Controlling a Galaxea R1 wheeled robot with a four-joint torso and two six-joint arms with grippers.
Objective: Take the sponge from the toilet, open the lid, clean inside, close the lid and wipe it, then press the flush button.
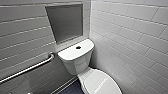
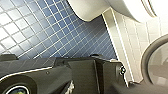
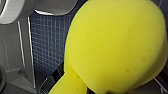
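The white toilet (image 1: 75, 58) stands in the tiled corner with its lid (image 1: 101, 82) down over the bowl. The dark round flush button (image 1: 78, 47) sits in the middle of the tank top. The yellow sponge (image 3: 117, 45) looms large in the right wrist view, its pinched waist caught in my right gripper (image 3: 70, 85), which is shut on it; a dark finger (image 3: 53, 80) shows beside the waist. Behind the sponge are blue floor tiles and the underside of the bowl (image 3: 15, 10). The left wrist view looks past the bowl's white underside (image 2: 87, 10) to the floor.
A metal grab bar (image 1: 27, 68) runs along the grey tiled wall left of the tank. Above the tank is a flat grey panel. White tiled wall closes in on the right. Small blue floor tiles (image 2: 50, 30) lie left of the toilet.
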